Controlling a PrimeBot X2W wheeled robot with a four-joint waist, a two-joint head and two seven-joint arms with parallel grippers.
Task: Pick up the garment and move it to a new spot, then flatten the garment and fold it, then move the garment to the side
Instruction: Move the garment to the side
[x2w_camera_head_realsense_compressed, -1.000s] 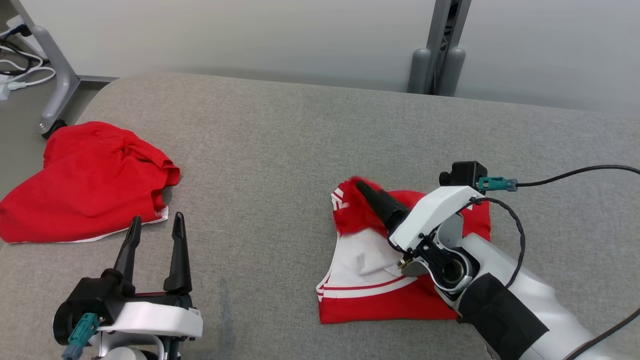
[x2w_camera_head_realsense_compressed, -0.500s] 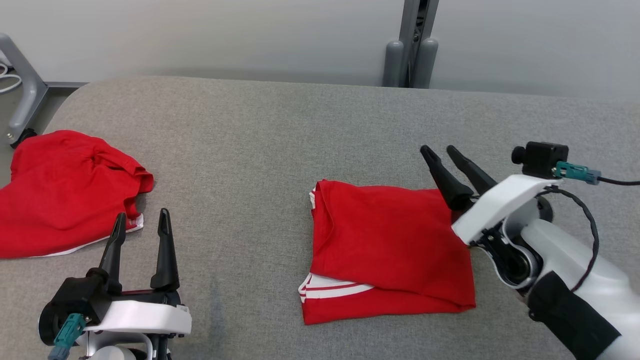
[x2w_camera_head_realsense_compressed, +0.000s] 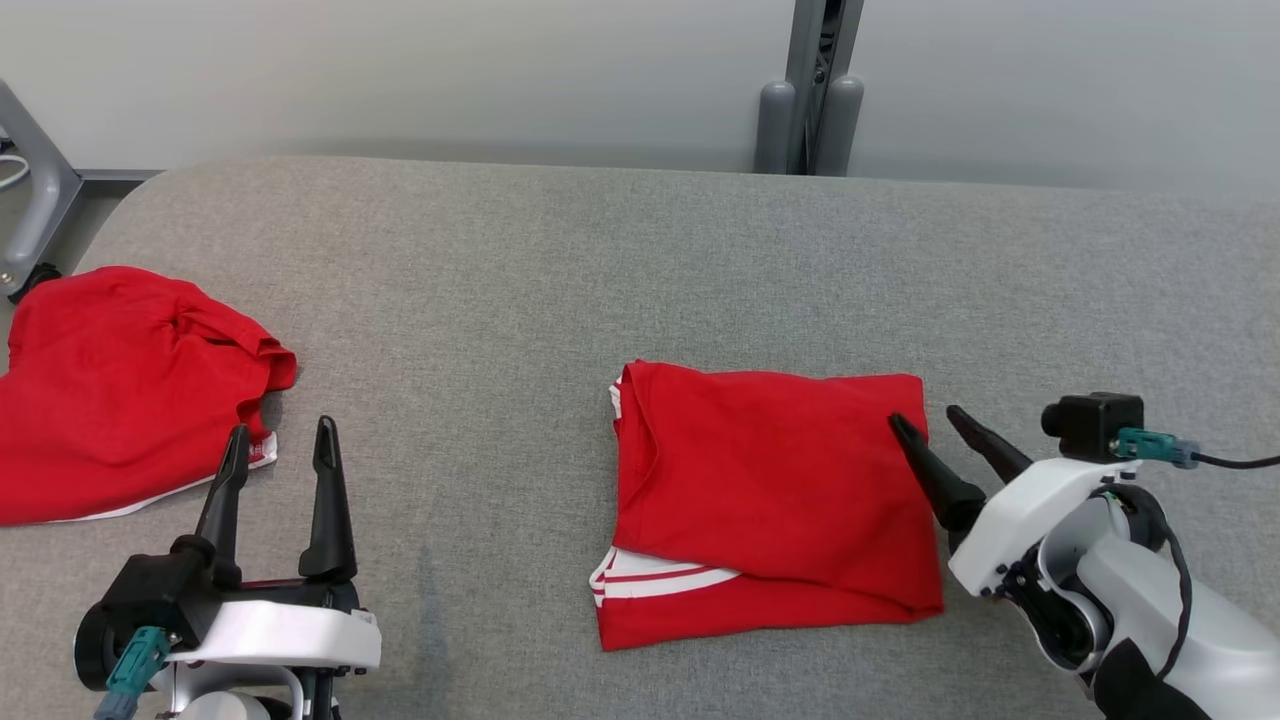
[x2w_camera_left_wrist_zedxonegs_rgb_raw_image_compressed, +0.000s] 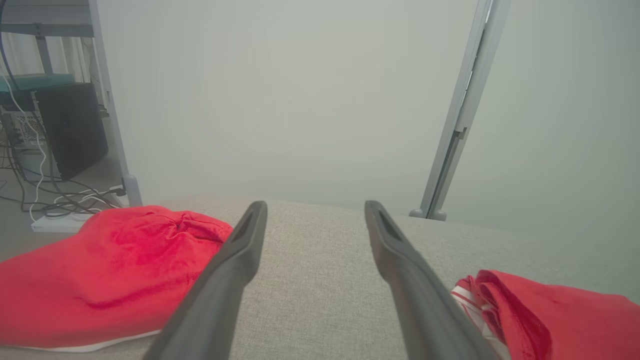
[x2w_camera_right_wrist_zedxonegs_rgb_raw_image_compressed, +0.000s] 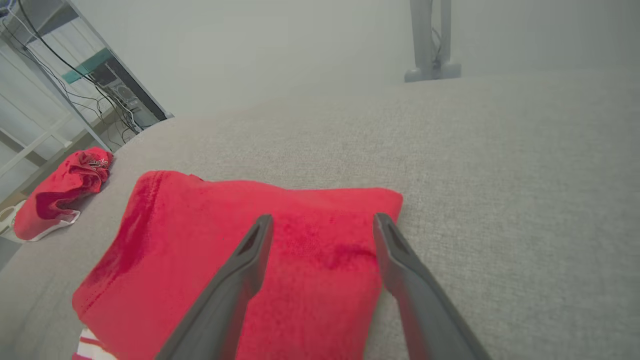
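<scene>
Soft, even, bright light; the garment (x2w_camera_head_realsense_compressed: 770, 490) throws only a faint shadow along its near edge. The head view is sharp. Both wrist views are milky and low in contrast; beyond the garment the wall (x2w_camera_left_wrist_zedxonegs_rgb_raw_image_compressed: 300, 100) washes out, the post (x2w_camera_left_wrist_zedxonegs_rgb_raw_image_compressed: 457, 130) leans, and the fingers (x2w_camera_right_wrist_zedxonegs_rgb_raw_image_compressed: 225, 300) blur near the bottom edge.

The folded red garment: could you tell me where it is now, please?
In the head view the folded red garment lies right of centre on the table, with the open right gripper at its right edge.

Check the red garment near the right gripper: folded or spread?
Folded. The garment lies as a compact rectangle, its red top layer doubled over a white-striped layer.
</scene>
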